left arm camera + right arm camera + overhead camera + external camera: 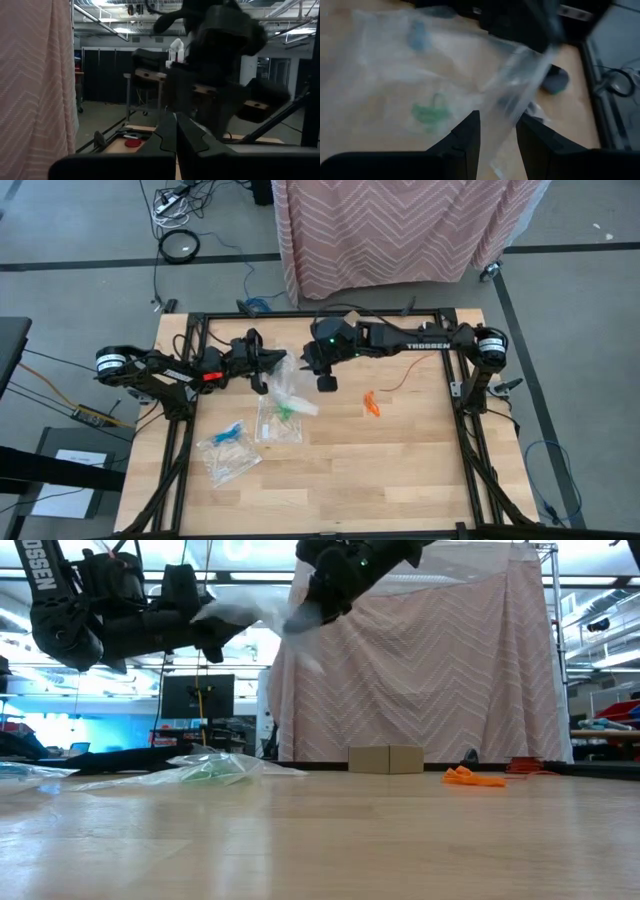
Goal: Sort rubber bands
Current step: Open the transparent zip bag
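High view: left end effector point(262, 376) clenched on a raised clear bag point(283, 383), right end effector part open at it.

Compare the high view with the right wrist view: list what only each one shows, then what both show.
Only the high view: the orange rubber bands lying alone on the table, a bag with blue bands near the left side, both arms whole, and the pink cloth beyond the table.

Only the right wrist view: the right tool close up, its fingers either side of a clear bag held up off the table.

Both: that raised bag, held by the left tool, and the green bands in a bag lying below.
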